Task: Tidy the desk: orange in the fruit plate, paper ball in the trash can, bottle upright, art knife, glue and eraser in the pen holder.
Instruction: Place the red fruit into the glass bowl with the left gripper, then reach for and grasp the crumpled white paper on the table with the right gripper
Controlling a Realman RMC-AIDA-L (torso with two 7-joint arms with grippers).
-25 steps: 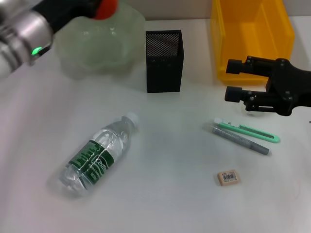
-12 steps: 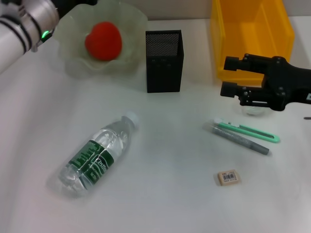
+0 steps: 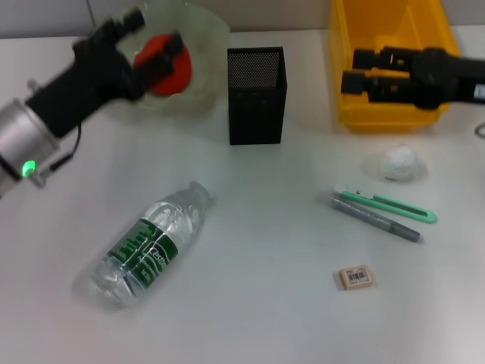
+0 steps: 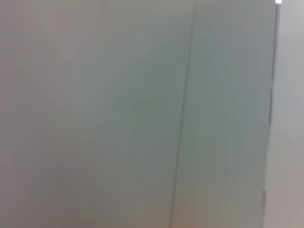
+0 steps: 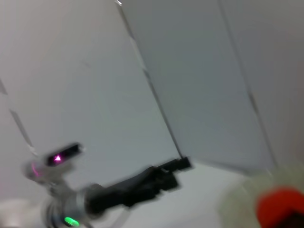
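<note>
Desk (image 3: pixel 250 303) white, cluttered; left gripper (image 3: pixel 140 45) and right gripper (image 3: pixel 362 70) fingers apart

1. Left arm: a matte black, tapering forearm casing ends in the black two-fingered left gripper (image 3: pixel 148 42) in the upper left of the head view.
2. Behind the black casing sits a silver metal cylindrical wrist ring (image 3: pixel 21 140) with a small glowing green indicator light and a thin black cable beside it.
3. Right arm: the black, blocky two-pronged right gripper (image 3: pixel 358 70) in the upper right of the head view, on a rounded black housing.
</note>
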